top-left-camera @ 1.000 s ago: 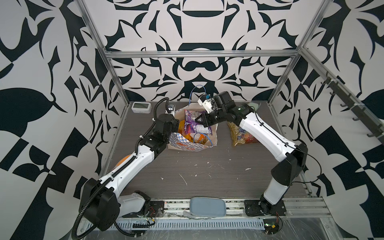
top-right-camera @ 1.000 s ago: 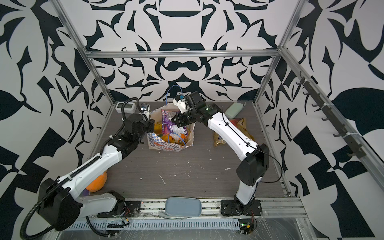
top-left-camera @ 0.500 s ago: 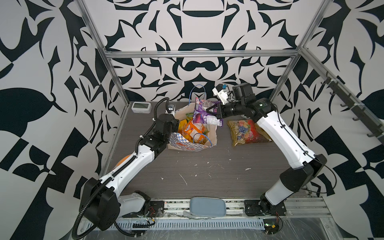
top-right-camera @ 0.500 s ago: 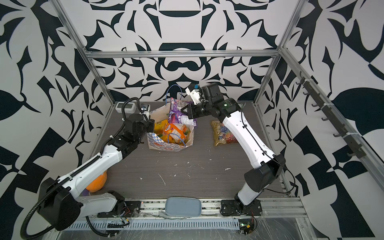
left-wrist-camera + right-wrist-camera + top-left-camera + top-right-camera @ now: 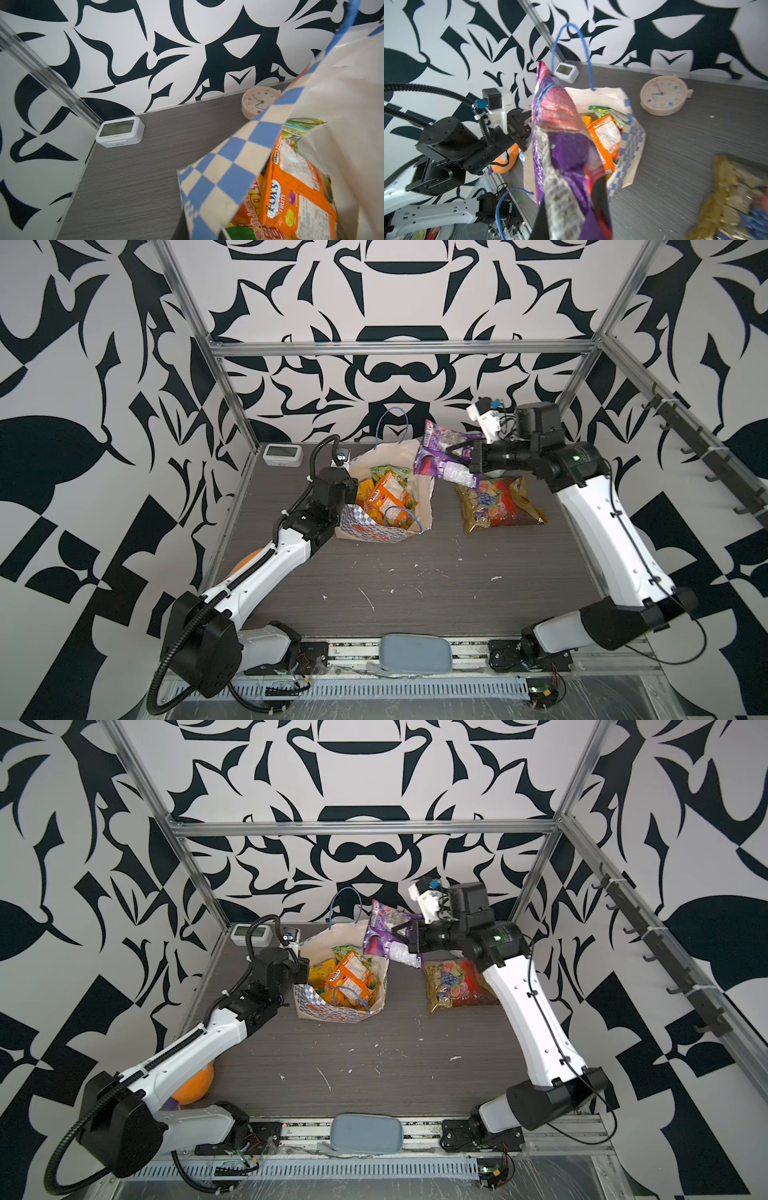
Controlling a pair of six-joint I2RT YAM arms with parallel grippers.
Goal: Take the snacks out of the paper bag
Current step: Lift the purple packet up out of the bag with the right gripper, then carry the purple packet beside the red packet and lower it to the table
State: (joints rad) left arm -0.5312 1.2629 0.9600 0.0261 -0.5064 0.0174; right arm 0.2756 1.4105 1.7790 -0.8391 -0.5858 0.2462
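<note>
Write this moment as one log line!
right jaws: shut on purple packet, held up | left jaws: shut on paper bag | out: candy pack

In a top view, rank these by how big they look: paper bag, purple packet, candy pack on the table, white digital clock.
paper bag
candy pack
purple packet, held up nearer the camera and crumpled, so its place is unsure
white digital clock
</note>
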